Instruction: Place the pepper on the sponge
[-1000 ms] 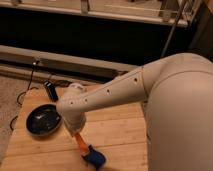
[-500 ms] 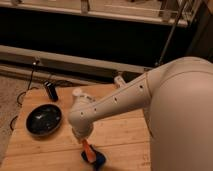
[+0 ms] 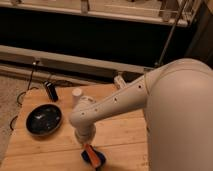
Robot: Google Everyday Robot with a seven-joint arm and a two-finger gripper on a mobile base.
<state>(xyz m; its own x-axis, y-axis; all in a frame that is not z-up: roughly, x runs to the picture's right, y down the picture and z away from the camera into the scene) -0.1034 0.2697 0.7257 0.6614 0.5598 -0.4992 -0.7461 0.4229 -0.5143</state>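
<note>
The orange pepper (image 3: 90,154) lies tilted over the dark blue sponge (image 3: 95,159) near the front edge of the wooden table (image 3: 120,137). My gripper (image 3: 86,142) hangs right above them, at the end of the white arm, with its tip at the pepper's upper end. Much of the sponge is covered by the pepper and the gripper. I cannot tell whether the pepper rests on the sponge or is still held.
A round black pan (image 3: 44,119) sits at the table's left. Behind it stand a dark can (image 3: 51,91) and a small white cup (image 3: 76,95). The big white arm body (image 3: 177,115) fills the right side. A dark rail runs behind the table.
The arm has swung forward and lower, carrying the gripper and pepper toward the table's front edge over the sponge. The pan and cup have not moved on the table.
</note>
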